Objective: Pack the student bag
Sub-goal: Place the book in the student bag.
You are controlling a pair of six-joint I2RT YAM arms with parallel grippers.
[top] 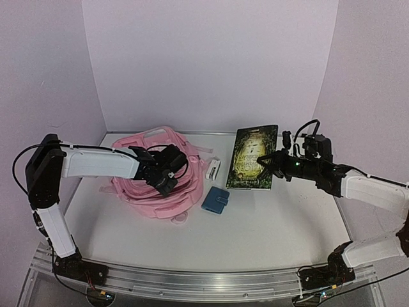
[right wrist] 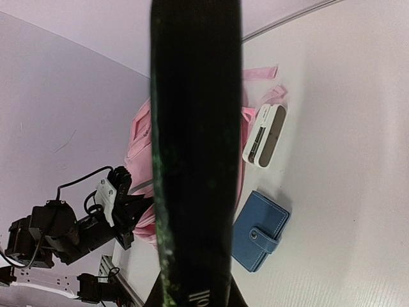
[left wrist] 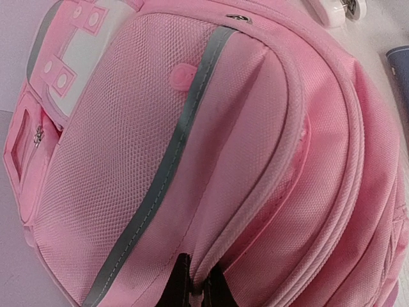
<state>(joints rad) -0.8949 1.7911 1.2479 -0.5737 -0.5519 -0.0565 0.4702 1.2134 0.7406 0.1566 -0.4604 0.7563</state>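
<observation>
Top external view, contents: the student bag (top: 150,185), pink, lies on the table (top: 275,236) with the left end effector (top: 167,177) on its front. The book (top: 257,157), dark green, lies well to the bag's right, and the right end effector (top: 273,163) is clamped on its edge. A white case (top: 212,169) sits just beside the bag's right flank, and a blue wallet (top: 215,199) lies near that flank, closer to the arm bases. Left wrist view adds what the overhead cannot resolve: the fingers (left wrist: 181,284) are nearly together, pinching a ridge of pink piping beside the bag's mesh pocket, and no open mouth is visible. Right wrist view shows the book edge-on between its jaws, plus the wallet's snap tab. Risks, as judged: the soft piping may slip from the pinch, the edge-held book may pivot or drop, and the book may reach a bag that is not yet opened.
</observation>
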